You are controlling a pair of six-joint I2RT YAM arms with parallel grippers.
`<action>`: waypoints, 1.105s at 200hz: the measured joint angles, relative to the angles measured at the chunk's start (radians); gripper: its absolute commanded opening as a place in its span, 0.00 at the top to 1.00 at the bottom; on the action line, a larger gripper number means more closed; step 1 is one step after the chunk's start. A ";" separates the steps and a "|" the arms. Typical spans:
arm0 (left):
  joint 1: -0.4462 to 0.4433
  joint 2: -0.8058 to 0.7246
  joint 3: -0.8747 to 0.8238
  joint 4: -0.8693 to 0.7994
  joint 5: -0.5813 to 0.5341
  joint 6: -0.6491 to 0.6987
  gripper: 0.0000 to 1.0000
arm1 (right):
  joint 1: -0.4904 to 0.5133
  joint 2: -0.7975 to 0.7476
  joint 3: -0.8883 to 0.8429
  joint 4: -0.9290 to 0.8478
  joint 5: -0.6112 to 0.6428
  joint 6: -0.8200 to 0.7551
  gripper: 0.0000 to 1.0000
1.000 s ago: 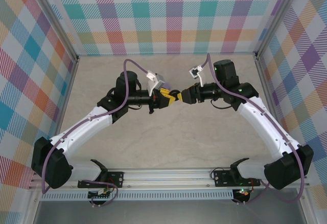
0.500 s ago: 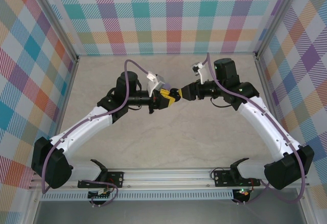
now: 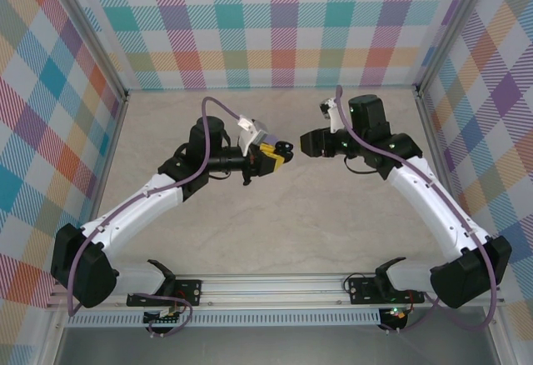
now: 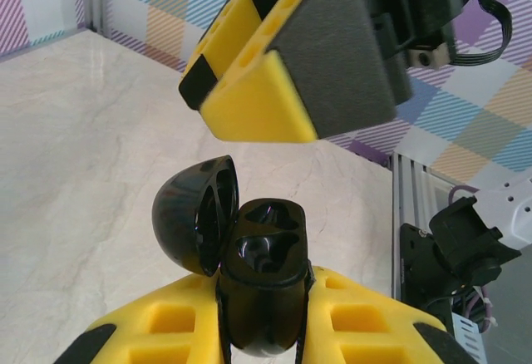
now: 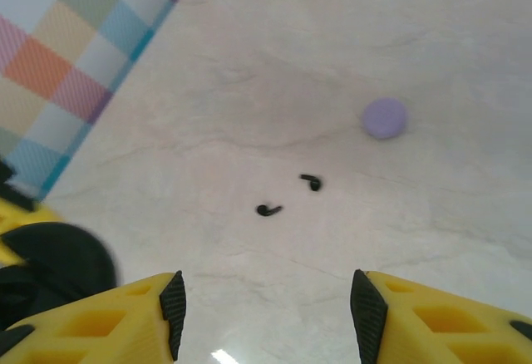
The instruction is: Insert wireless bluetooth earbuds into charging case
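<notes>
I am clamping the open black case in my left fingers; my right fingers are gaping empty above two black earbuds lying on the table.

Black case: lower end hidden betw. fingers of left gripper, cut by bottom edge, left wrist view. In right wrist view it's blurred, cut off at left edge. Two black earbuds too small for detail. Lilac case: open/closed unclear.

Open black case (lid hinged leftward) clamped between left fingers; right fingers above, apart.
</notes>
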 measured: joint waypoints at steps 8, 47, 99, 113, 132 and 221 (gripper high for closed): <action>0.000 -0.013 -0.010 -0.004 -0.010 -0.004 0.83 | 0.000 0.027 0.011 -0.014 0.027 0.005 0.43; 0.000 -0.108 -0.045 -0.040 -0.043 -0.030 0.82 | -0.002 0.242 0.091 -0.053 0.039 0.017 0.46; 0.000 -0.229 -0.090 -0.044 -0.053 -0.060 0.82 | 0.008 0.550 0.229 -0.080 -0.075 0.043 0.53; 0.000 -0.246 -0.099 -0.047 -0.053 -0.067 0.82 | 0.026 0.624 0.280 -0.088 -0.094 0.047 0.55; 0.000 -0.257 -0.102 -0.049 -0.053 -0.079 0.82 | 0.061 0.708 0.342 -0.097 -0.111 0.050 0.55; 0.000 -0.281 -0.121 -0.051 -0.063 -0.109 0.81 | 0.190 0.973 0.626 -0.207 -0.020 0.054 0.56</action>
